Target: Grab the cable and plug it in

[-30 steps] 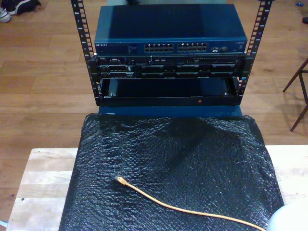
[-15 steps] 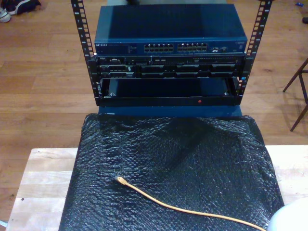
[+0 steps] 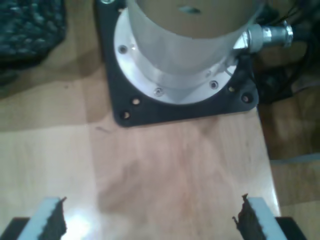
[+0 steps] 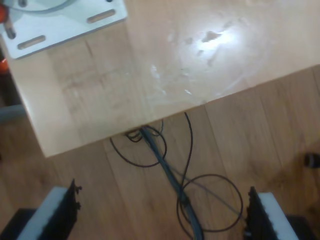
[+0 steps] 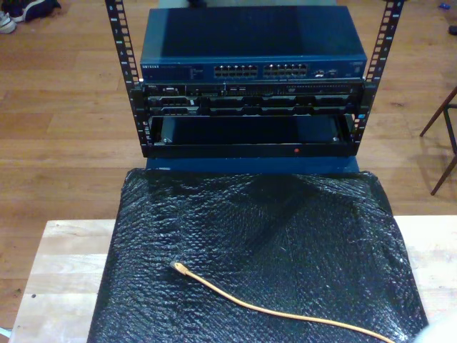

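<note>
First pincer (image 3: 150, 222): jaws spread wide, nothing between them. It hangs over bare pale wooden surface (image 3: 175, 170), looking at one round silver arm base (image 3: 185, 45) bolted to a black square plate (image 3: 235, 102). A metal connector (image 3: 267, 35) sticks out of the base's side. A corner of the black bubble-wrap sheet (image 3: 30, 25) shows beyond it.

Second pincer (image 4: 162, 217): also released, jaws far apart, empty. It sits past the surface edge (image 4: 125, 75), above wood floor (image 4: 280, 135). Thin black wires (image 4: 187, 145) loop on the floor, with one grey cord (image 4: 165, 165) running through them. One white slotted mounting plate (image 4: 65, 22) lies on the surface corner.

Exterior view:
- One cable (image 5: 271, 311), yellow-orange and thin, lies loose on the black bubble-wrap sheet (image 5: 285, 236). Its plug end (image 5: 177, 268) sits near the sheet's middle, toward the exterior view's left; the cord runs off toward the bottom right of the exterior view. Neither pincer touches it.
- One sheet covers most of the surface (image 5: 64, 271); bare wood shows on both sides.
- One open-frame rack (image 5: 125, 78) stands beyond the surface, on the floor.
- In the rack: one blue network switch (image 5: 250, 43) on top with two blocks of ports (image 5: 260, 71), then black panel units (image 5: 250, 100) under it, count unclear. The lowest bay (image 5: 250, 132) looks like an open dark tray; contents cannot be made out.
- Well apart from the cable and rack: a dark chair leg (image 5: 446, 136) at the exterior view's right edge, a shoe (image 5: 7, 21) at its top left corner.
</note>
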